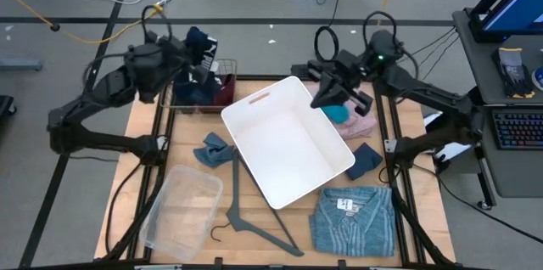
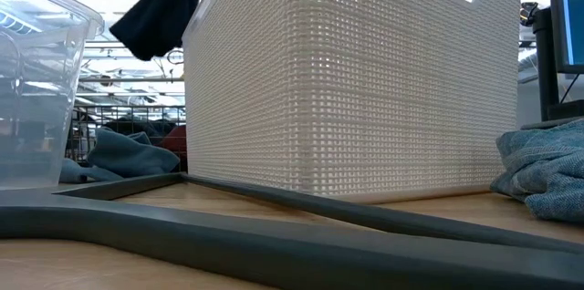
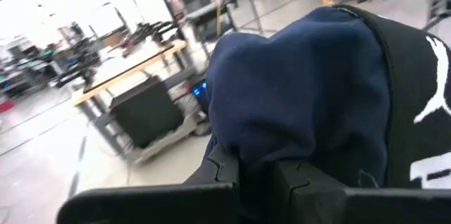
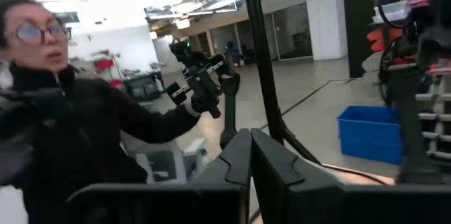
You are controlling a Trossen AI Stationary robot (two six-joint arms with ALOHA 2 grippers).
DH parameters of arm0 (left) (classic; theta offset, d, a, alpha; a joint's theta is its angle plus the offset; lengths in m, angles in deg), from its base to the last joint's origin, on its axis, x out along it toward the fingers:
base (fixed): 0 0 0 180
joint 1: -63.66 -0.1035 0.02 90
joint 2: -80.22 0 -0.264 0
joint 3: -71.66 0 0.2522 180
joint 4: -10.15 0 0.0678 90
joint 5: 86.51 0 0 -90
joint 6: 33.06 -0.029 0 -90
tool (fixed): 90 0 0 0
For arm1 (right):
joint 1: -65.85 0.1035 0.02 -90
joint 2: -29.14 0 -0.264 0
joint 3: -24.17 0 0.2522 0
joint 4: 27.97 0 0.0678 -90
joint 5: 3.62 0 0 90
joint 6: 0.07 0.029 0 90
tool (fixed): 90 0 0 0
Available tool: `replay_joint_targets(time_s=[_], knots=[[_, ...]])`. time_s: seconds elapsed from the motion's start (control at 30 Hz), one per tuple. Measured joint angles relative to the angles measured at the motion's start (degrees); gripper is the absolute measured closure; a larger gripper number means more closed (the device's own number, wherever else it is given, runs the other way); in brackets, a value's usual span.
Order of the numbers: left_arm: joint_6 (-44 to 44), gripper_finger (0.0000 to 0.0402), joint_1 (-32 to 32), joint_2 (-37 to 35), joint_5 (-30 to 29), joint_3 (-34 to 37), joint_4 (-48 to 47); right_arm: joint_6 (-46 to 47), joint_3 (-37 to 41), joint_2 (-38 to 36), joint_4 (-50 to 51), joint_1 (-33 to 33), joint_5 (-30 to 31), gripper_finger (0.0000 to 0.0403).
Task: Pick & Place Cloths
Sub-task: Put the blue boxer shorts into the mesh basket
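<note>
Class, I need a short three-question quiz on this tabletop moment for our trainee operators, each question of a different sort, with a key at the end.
1. True or false: the right gripper holds a cloth.
2. Which does the left gripper hold? A) navy cloth B) grey hanger C) striped shirt
3. Fill in: the clear plastic bin stands on the ____ arm's side of the white basket.

Key
1. False: its fingers are shut together with nothing between them.
2. A.
3. Left.
</note>
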State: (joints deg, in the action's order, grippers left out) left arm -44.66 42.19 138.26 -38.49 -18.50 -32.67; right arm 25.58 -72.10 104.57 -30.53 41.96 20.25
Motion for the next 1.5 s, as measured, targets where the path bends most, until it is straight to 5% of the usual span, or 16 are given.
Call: replay_joint_targets(time_s=[0.63, 1.07, 1.5], knots=[[-16.13, 0.0385, -21.34, 13.99, 14.05, 0.00, -8.56, -5.59, 25.11, -24.38, -0.68, -0.14, 16.97, 0.0403], [-21.29, 0.0385, -26.83, 21.75, 20.37, 0.03, -18.13, -4.75, 28.14, -26.96, -3.99, -0.14, 18.34, 0.0403], [-16.99, 0.0385, -28.40, 26.13, 28.98, 8.07, -16.76, -3.88, 28.14, -26.77, -3.97, -0.14, 18.32, 0.0403]])
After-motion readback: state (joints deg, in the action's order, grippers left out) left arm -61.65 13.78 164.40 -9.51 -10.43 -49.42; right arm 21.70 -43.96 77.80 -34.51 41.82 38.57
